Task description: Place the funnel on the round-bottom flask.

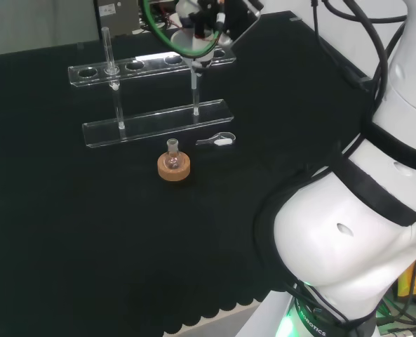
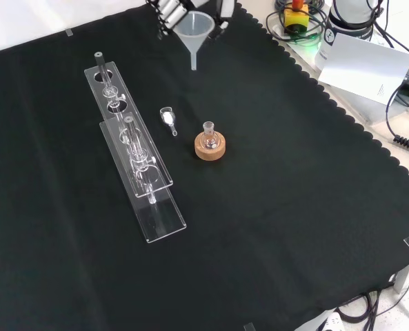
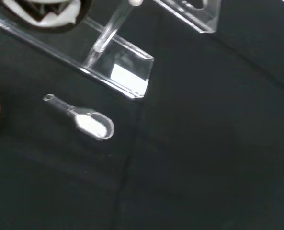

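Funnel (image 2: pixel 194 31) hangs upright, clasped in the robot hand (image 2: pixel 171 9), above the cloth (image 2: pixel 294 207).

A clear plastic test-tube rack (image 2: pixel 138 155) stands on the black-clothed desk (image 2: pixel 294 207); a small clear scoop (image 2: pixel 168 118) holding white powder lies just beside it.

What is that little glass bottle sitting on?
The small clear round-bottom flask sits in a tan cork ring stand on the black cloth. Its neck pokes up above the ring. The rounded bottom is tucked inside the ring, so what lies under it cannot be seen.
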`<control>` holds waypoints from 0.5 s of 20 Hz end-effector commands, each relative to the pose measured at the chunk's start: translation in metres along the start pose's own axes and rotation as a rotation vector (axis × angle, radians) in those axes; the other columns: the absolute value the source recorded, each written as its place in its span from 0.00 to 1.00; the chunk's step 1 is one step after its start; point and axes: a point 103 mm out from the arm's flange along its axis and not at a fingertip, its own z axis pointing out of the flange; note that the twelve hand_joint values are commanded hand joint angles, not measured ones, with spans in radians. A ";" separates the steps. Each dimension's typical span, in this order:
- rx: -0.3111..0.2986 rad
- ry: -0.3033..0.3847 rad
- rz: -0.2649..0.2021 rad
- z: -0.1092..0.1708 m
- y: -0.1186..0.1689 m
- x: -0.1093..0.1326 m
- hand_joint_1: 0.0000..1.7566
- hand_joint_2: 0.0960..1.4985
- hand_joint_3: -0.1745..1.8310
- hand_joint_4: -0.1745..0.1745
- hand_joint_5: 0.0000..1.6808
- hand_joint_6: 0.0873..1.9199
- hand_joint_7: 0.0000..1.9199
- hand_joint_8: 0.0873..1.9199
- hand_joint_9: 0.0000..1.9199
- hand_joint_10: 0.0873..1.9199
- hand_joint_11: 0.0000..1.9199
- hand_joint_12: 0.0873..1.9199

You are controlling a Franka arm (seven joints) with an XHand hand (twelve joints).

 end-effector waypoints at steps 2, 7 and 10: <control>0.002 -0.009 -0.023 0.006 -0.002 0.025 0.48 0.38 0.43 0.44 0.26 0.29 0.29 0.40 0.33 0.28 0.19 0.67; 0.010 -0.014 -0.043 0.017 0.003 0.037 0.48 0.38 0.43 0.44 0.26 0.29 0.29 0.40 0.33 0.28 0.19 0.67; 0.010 -0.019 -0.052 0.021 0.007 0.043 0.48 0.38 0.43 0.44 0.26 0.29 0.29 0.40 0.33 0.28 0.19 0.67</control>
